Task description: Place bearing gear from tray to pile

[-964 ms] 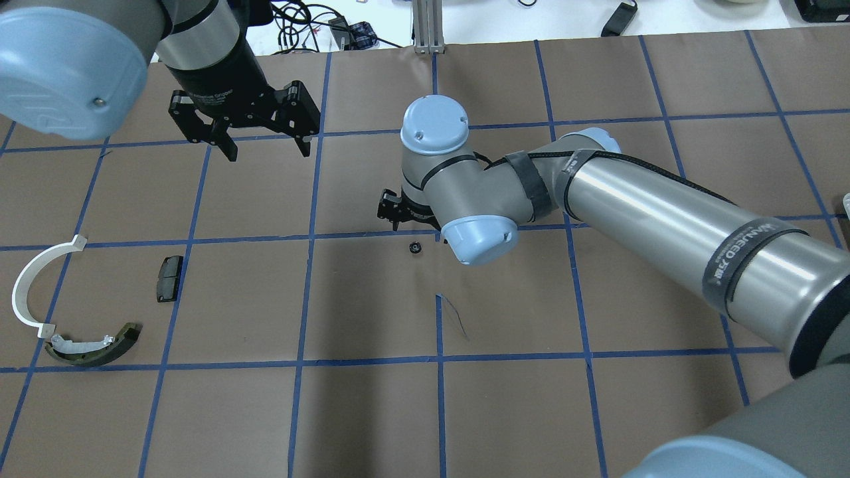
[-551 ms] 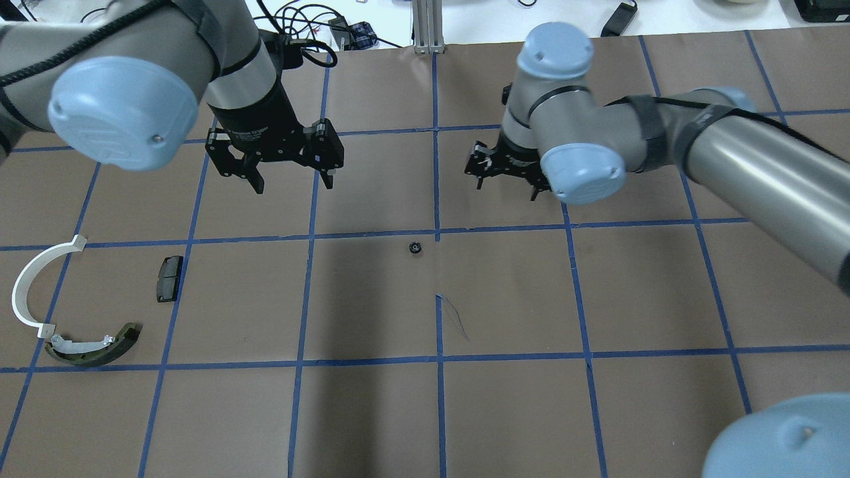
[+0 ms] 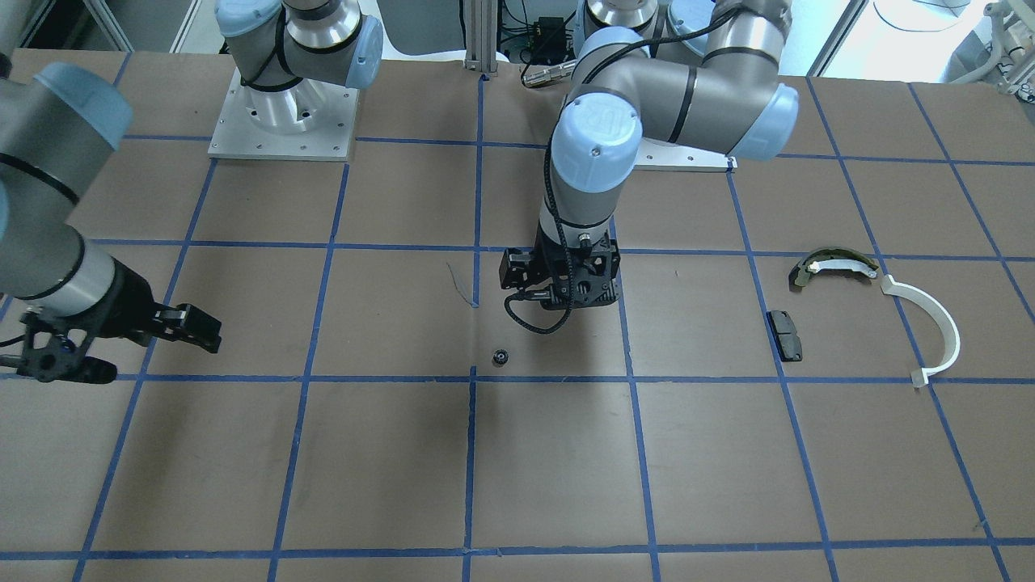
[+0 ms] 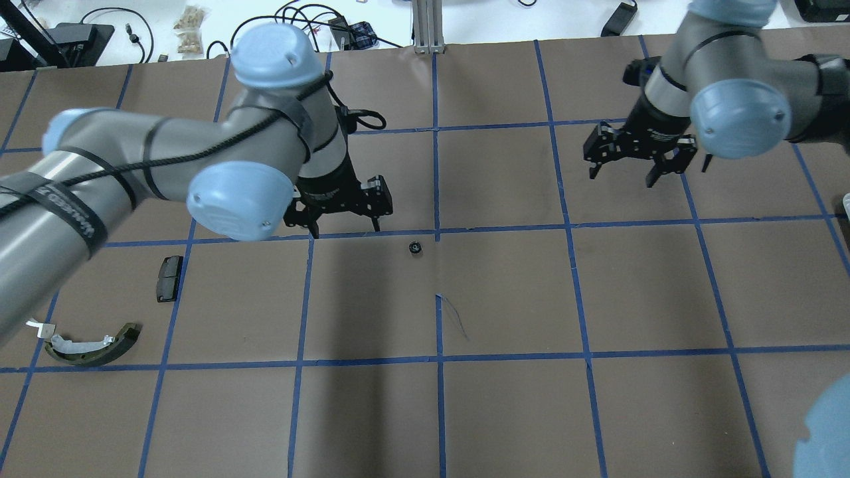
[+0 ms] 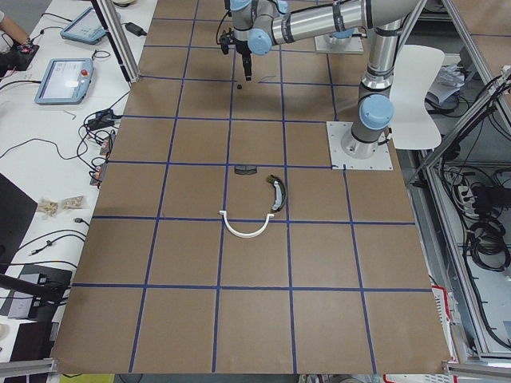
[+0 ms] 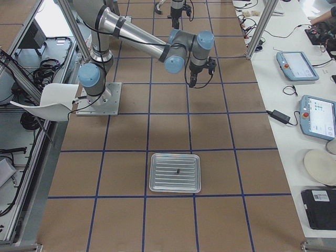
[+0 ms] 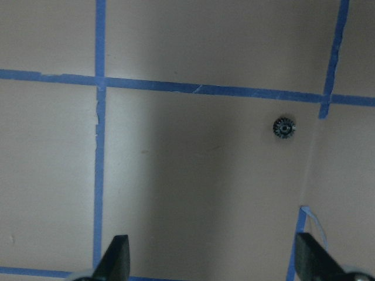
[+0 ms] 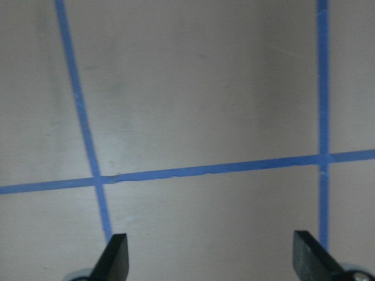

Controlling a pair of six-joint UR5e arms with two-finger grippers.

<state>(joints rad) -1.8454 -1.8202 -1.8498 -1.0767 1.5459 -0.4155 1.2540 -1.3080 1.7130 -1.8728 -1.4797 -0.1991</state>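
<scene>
The bearing gear, small, black and toothed, lies on the brown paper at the table's middle; it also shows in the front view and the left wrist view. My left gripper is open and empty, well above the table just left of the gear. My right gripper is open and empty, far right of it. The pile lies at the left: olive-and-white brake shoe, black pad, and white arc, which my left arm mostly hides in the overhead view.
A metal tray stands near the table's right end with one small dark part in it. Blue tape lines grid the paper. Cables and tablets lie beyond the far edge.
My left gripper has moved in and down toward the gear, staying open. My right arm has drawn back to the far right. The gear and the pile have not moved.
</scene>
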